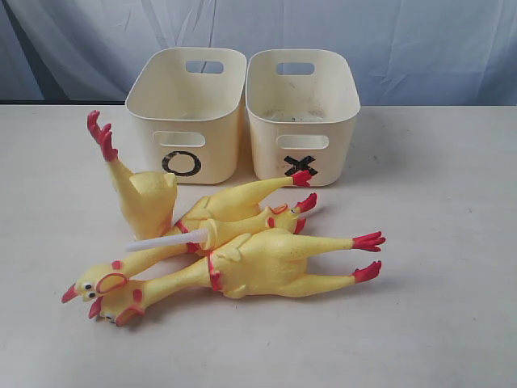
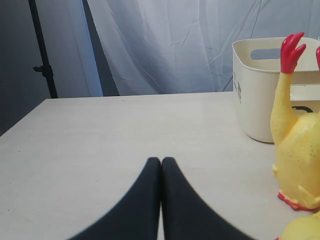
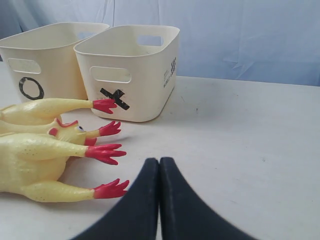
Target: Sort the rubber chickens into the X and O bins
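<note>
Jaws together; three chickens (image 1: 145, 202) (image 1: 234, 202) (image 1: 242, 229) (image 1: 266, 263), two bins (image 1: 218, 137) (image 1: 266, 137).

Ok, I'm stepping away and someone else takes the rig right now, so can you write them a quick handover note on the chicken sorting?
Left claw: shut, empty, over bare table.
Right claw: shut, empty, short of the pile's red feet.
O bin and X bin: side by side; no chicken shows in either.
Chickens: all three on the table in front of the bins. The upended chicken stands feet up near the O bin; the front chicken, the upended one's loose head and the rear chicken lie piled beside it, with a white stick on the pile.
Done: nothing sorted.
Left: all three chickens.
</note>
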Robot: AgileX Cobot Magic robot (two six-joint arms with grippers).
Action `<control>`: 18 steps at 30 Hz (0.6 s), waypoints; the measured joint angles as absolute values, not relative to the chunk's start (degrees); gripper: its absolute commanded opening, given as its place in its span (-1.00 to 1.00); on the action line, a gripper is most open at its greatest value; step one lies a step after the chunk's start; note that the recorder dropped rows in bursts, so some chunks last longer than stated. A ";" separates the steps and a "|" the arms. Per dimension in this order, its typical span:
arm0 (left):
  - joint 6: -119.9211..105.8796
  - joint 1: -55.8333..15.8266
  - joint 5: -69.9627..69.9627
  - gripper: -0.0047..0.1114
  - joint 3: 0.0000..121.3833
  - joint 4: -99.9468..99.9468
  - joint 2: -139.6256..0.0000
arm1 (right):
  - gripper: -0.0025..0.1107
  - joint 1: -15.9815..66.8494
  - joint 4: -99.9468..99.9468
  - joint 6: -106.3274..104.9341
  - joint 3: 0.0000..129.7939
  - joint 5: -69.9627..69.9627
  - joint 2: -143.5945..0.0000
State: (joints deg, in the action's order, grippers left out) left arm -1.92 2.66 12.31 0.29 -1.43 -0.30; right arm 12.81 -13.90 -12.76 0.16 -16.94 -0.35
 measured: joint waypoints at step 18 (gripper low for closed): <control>-1.92 2.66 12.31 -0.92 0.29 -1.43 -0.30 | -0.97 12.81 -18.28 -12.67 0.16 -8.75 -0.35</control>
State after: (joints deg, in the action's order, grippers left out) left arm -1.92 2.66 12.31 0.29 -1.43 -0.30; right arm 12.81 -18.28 -12.67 0.16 -8.75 -0.35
